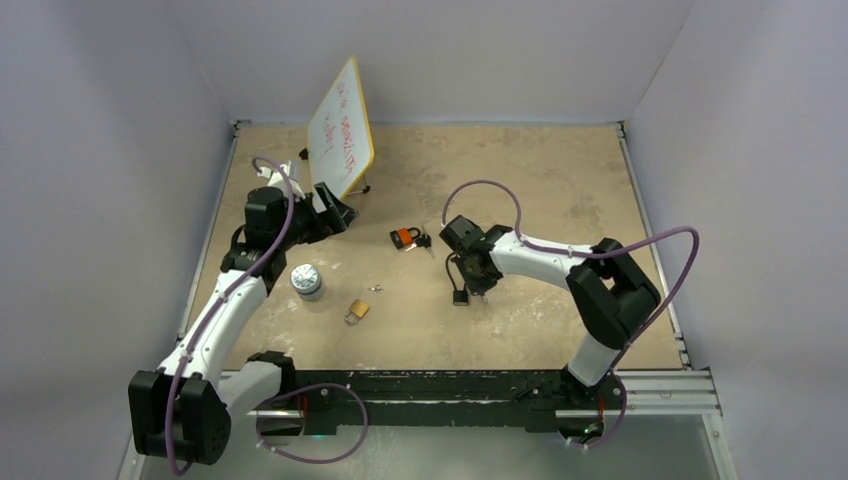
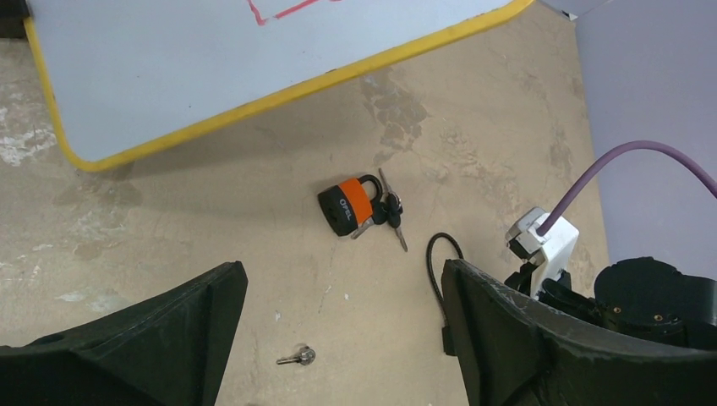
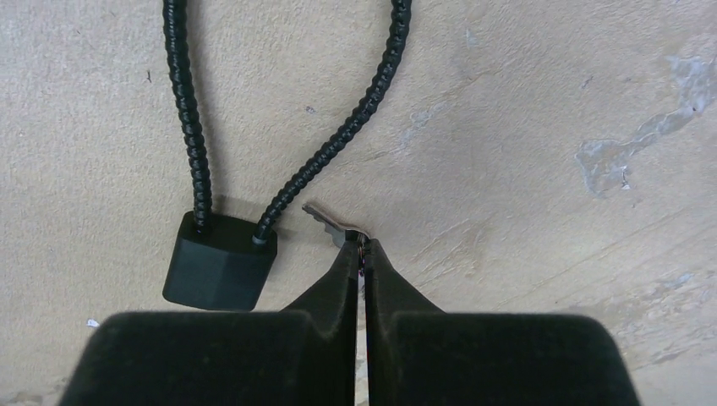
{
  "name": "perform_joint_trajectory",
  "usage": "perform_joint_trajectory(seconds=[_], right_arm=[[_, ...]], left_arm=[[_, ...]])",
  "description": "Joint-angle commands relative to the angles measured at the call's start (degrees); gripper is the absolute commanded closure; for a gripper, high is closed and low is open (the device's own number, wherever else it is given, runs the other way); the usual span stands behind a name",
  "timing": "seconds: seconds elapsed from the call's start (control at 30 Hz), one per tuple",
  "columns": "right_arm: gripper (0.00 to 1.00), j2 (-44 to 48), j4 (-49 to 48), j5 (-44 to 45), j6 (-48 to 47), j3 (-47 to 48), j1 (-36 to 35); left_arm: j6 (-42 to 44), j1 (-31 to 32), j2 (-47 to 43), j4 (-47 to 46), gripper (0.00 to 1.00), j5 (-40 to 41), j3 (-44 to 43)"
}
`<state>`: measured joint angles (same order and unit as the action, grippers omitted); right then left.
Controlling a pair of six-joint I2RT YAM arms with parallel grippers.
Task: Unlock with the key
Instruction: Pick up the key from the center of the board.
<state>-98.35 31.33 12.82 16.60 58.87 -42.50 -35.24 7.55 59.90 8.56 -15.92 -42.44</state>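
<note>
My right gripper [image 3: 363, 245] is shut on the head of a small silver key [image 3: 325, 220], whose blade points up-left just above the table. Beside the key lies a black cable lock [image 3: 218, 260] with its ribbed cable looping away; the key tip is close to the cable's end but apart from the lock body. In the top view the right gripper [image 1: 478, 280] stands over this lock [image 1: 461, 296] at mid-table. My left gripper [image 1: 340, 212] is open and empty, raised near the whiteboard; its wrist view looks down between wide-apart fingers [image 2: 169, 338].
An orange-and-black padlock with a key bunch [image 1: 404, 237] lies left of the right arm and shows in the left wrist view [image 2: 351, 203]. A loose small key [image 2: 298, 358], a brass padlock [image 1: 357, 311] and a round silver-topped container [image 1: 306, 280] lie at left-centre. A yellow-rimmed whiteboard [image 1: 340, 128] leans at the back.
</note>
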Motion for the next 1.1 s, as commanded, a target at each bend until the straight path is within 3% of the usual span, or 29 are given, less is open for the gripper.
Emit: perform_joint_trajectory(seconds=[0.0, 0.27, 0.57, 0.87, 1.07], right_arm=[[1.0, 1.53, -5.92, 1.09, 1.36, -4.03, -0.66], [1.0, 13.88, -12.96, 0.83, 6.89, -9.62, -0.71], [1.0, 27.48, -19.86, -8.14, 11.51, -11.43, -0.73], [1.0, 29.76, -23.05, -16.03, 18.74, -5.98, -0.77], [1.0, 28.32, -25.4, -19.84, 22.53, -4.1, -0.9]], left_arm=[[-1.61, -0.17, -2.8, -2.27, 0.11, -2.63, 1.42], [-5.8, -0.08, -4.2, -7.38, 0.11, -10.41, 7.73], [-12.33, 4.68, -2.05, -20.35, 0.11, -19.69, 12.37], [-14.38, 13.73, 3.43, -30.24, 0.12, -17.64, 9.66], [-15.14, 14.6, 6.22, -33.88, 0.23, -17.45, 8.31]])
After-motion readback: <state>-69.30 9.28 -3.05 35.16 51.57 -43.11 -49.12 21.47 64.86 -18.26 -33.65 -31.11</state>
